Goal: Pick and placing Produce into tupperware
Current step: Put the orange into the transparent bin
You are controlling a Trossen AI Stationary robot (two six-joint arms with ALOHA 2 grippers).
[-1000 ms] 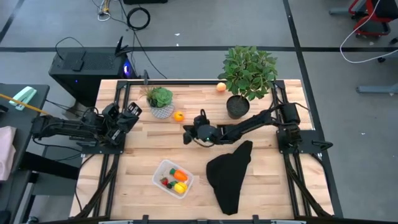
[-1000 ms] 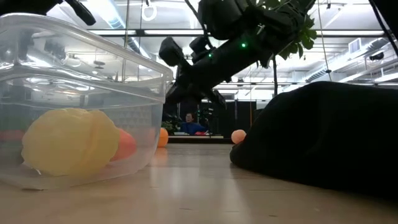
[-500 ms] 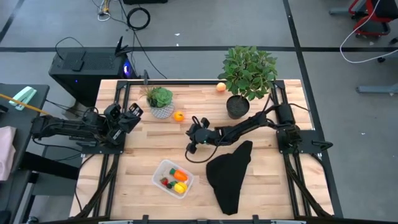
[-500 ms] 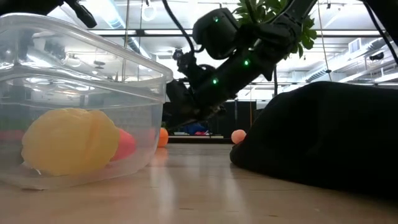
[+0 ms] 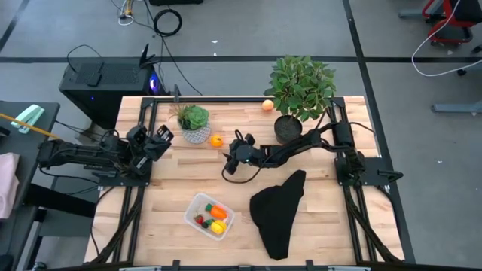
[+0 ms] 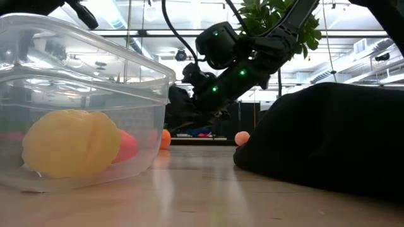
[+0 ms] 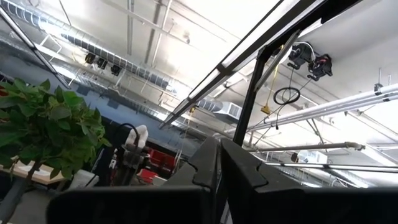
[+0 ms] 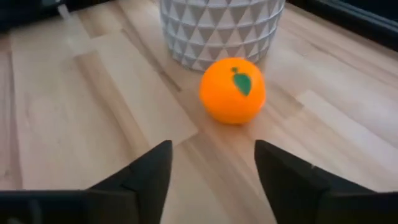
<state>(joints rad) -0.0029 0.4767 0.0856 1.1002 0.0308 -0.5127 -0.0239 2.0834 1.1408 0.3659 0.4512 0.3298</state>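
Your right claw (image 5: 232, 157) hangs over the middle of the tabletop (image 5: 173, 184) with its jaws spread and nothing between them, lined up on the toy orange (image 8: 232, 91) that sits just beside the small white faceted pot (image 8: 219, 28). In the overhead view that orange (image 5: 216, 140) lies a little to the claw's left and farther back, apart from the fingertips (image 8: 149, 168). It is a smooth, round ball and probably light and hard, so expect it to roll or squirt out if you pinch off-centre; close across its widest part, low and level, with the pot not in the way of either finger. The tupperware (image 5: 191, 212) stands near the front edge, already holding several pieces, and a peach-coloured fruit (image 5: 267, 105) waits at the far edge by the big plant (image 5: 303, 84). Your left claw (image 5: 160, 140) is parked at the left side, pressed shut and empty.
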